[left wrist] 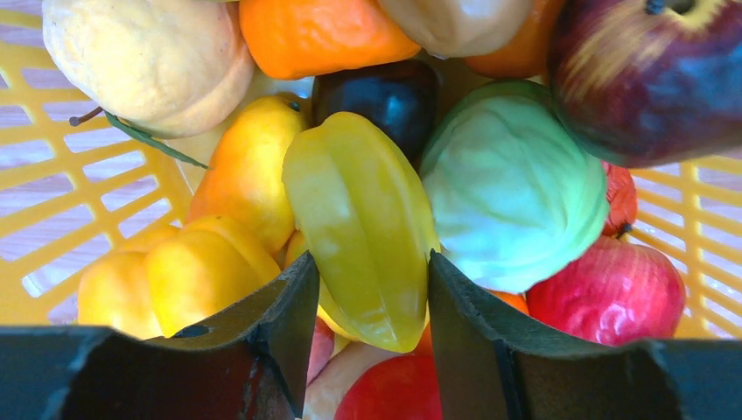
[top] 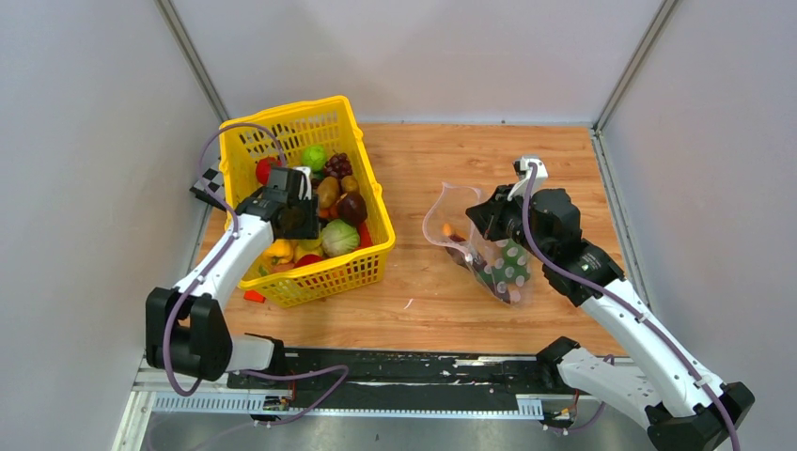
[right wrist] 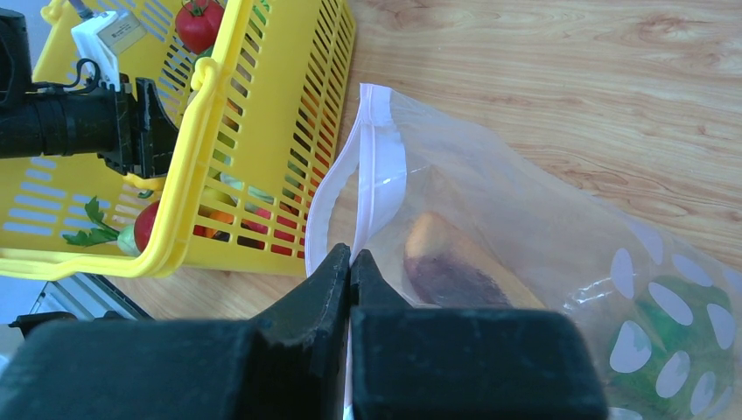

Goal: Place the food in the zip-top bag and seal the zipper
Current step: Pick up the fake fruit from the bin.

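Wooden table point(top: 423, 169) between pale walls, viewed from above. On the left side, a yellow lattice basket point(top: 374, 183) heaped with glossy toy food point(top: 340, 237). Lowered into the basket, the left gripper point(top: 305, 221), claw spread.

From the left wrist, close up: dark fingers point(left wrist: 280, 324) apart on either side of a yellow-green star fruit point(left wrist: 359, 210), tips just beside its ridges; actual contact impossible to tell. Touching the star fruit on the right, a pale green cabbage point(left wrist: 512, 188). Beyond it, a dark purple piece point(left wrist: 385, 92) and an orange point(left wrist: 315, 31). To the left, a yellow pepper point(left wrist: 175, 276); at far right, a red apple point(left wrist: 647, 70).

To the right of the basket and near it, the zip-top bag point(top: 507, 272), clear plastic with white dots, mouth gaping toward the basket. At the mouth, the right gripper point(top: 473, 222), claw pressed together and pinching the bag's rim.

From the right wrist: closed fingertips on the rim beside the pale pink zipper point(right wrist: 372, 157), unsealed. Inside the bag, a brown-and-orange piece point(right wrist: 446, 262) near the mouth and something green point(right wrist: 687, 319) deeper in, behind the dots.
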`<control>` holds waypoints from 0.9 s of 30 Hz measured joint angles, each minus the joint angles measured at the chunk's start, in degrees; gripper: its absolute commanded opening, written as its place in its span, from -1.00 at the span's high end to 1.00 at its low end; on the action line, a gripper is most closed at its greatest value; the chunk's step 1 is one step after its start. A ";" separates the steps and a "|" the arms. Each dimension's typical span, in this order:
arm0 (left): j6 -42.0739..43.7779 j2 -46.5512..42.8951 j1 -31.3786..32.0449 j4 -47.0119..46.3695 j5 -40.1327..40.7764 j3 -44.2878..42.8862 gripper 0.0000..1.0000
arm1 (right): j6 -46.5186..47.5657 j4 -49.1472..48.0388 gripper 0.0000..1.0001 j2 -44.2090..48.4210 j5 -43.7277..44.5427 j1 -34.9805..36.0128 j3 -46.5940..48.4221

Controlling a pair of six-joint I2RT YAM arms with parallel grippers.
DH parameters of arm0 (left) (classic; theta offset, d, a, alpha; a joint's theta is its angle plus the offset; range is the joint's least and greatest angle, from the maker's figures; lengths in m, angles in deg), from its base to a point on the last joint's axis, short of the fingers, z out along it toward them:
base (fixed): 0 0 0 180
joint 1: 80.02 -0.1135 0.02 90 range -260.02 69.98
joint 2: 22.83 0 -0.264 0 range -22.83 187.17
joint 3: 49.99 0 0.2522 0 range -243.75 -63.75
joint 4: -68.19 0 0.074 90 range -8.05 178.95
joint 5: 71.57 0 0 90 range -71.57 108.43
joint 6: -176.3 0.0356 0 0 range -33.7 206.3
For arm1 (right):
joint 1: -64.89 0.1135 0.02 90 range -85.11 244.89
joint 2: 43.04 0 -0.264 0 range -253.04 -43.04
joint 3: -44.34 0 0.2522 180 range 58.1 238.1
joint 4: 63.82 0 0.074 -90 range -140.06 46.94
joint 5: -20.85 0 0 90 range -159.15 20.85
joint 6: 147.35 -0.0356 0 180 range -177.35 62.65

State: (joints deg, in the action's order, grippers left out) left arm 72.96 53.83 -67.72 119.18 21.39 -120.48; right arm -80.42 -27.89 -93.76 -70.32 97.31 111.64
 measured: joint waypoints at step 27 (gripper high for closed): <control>-3.08 -19.34 0.85 -0.09 -7.26 -4.20 0.17 | 0.26 -1.46 1.00 -0.17 -7.67 0.00 -0.02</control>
State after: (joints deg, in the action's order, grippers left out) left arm 69.88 34.49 -66.87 119.10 14.13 -124.68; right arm -80.15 -29.35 -93.94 -77.99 97.31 111.62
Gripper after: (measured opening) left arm 0.494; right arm 0.015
